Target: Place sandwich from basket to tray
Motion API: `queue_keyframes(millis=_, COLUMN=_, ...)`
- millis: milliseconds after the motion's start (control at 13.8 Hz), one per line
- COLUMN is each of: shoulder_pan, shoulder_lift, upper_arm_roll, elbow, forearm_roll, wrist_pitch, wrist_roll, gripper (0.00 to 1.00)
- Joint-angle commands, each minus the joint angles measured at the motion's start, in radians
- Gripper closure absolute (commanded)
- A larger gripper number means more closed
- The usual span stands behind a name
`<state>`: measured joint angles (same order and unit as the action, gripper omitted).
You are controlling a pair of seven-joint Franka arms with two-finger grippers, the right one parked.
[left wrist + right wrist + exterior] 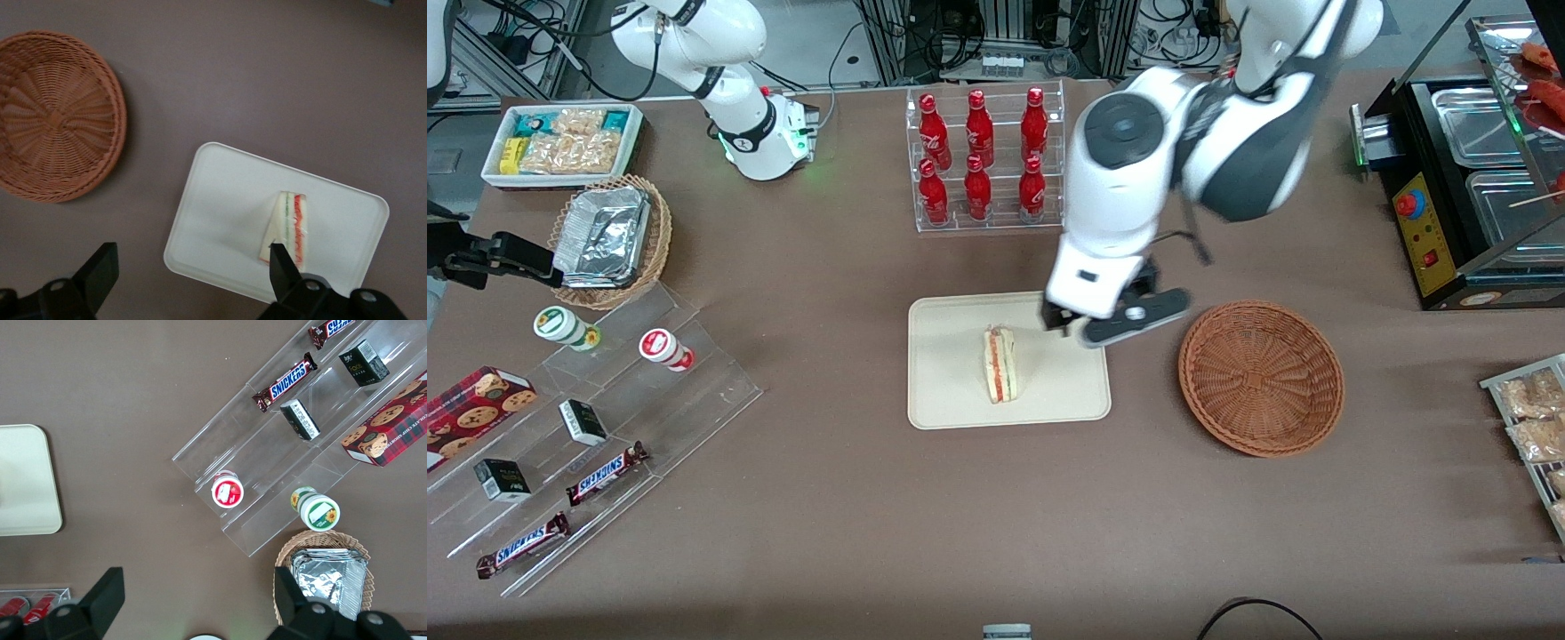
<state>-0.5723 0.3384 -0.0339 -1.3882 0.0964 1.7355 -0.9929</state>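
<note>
Front view: spread tool (pixel 1069 331) above tray (pixel 951 400) rim, sandwich (pixel 1000 364) lying free.

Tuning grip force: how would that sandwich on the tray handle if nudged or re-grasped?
The sandwich stands on a narrow edge on the tray, so may tip. Likely soft, light; its wrap may slip. The gripper hovers open above the tray's edge.
</note>
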Motion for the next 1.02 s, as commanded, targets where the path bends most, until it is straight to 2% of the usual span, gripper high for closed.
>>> queue_keyframes(millis=0, shoulder_pan=0.07, shoulder_lift=-0.102, upper_arm_roll=-0.007, elbow=-0.098, forearm_roll=-0.011, wrist_pitch=-0.048, wrist_roll=0.095, gripper=0.0)
queue_keyframes(millis=363, shoulder_pan=0.238, shoulder_lift=-0.289, upper_arm_roll=-0.007, elbow=-0.262, forearm_roll=-0.039, wrist_pitch=-0.06, wrist_roll=0.388, gripper=0.0)
queue_keyframes(millis=944, shoulder_pan=0.446, shoulder_lift=-0.349, upper_arm_roll=-0.007, elbow=-0.262, forearm_roll=-0.076, wrist_pitch=-0.137, wrist_roll=0.756, gripper=0.0)
